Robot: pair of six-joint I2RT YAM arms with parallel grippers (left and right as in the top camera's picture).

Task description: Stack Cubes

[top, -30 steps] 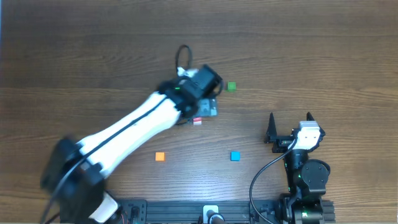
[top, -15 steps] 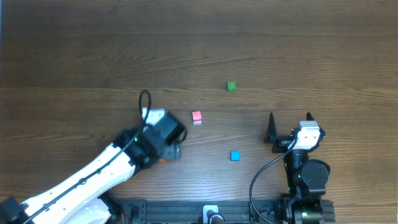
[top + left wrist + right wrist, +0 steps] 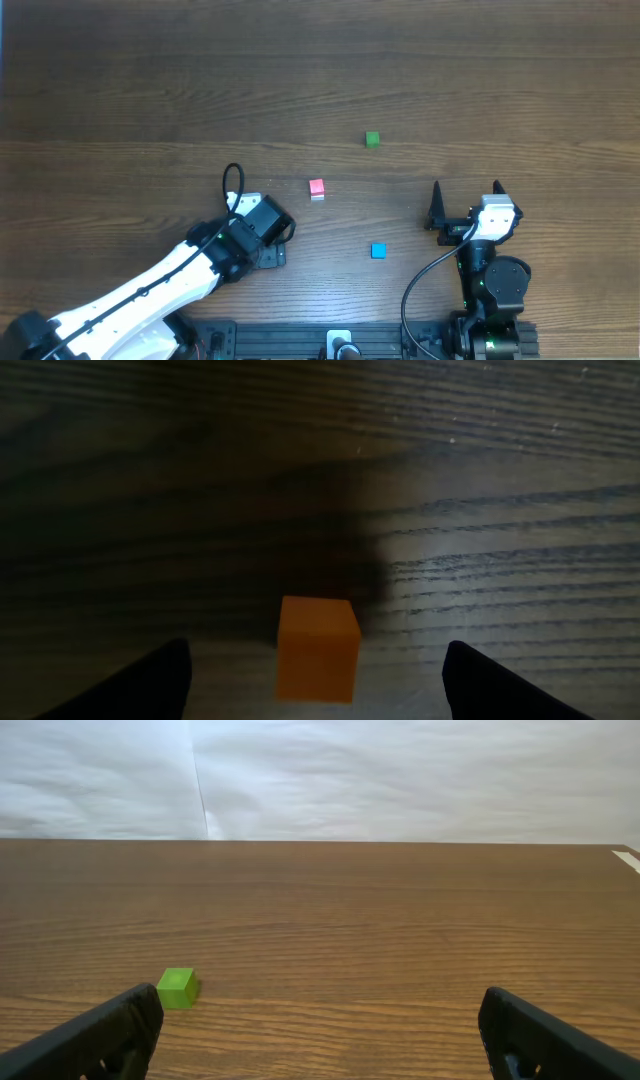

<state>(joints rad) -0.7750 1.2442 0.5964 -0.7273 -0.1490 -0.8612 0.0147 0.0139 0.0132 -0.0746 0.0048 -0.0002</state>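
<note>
We note the left gripper (image 3: 316, 650), jaws released, has swung from the pink cube (image 3: 317, 187) toward 7 o'clock and now straddles the orange cube (image 3: 318, 660), ready for pickup.

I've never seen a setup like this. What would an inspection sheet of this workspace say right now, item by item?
Surface: brown wooden table.
Job's things: three lie apart, two stacked: green cube, pink cube on a white one, blue cube, orange cube.
Clutter: a small white strip at the table's far edge.
End effectors: left end effector is open and low, with the orange cube between its fingers but not touching them. Right end effector is open, holding nothing.
Cables: a black loop at the left arm's wrist; a black cable beside the right arm.
Surroundings: white backdrop behind the table.
</note>
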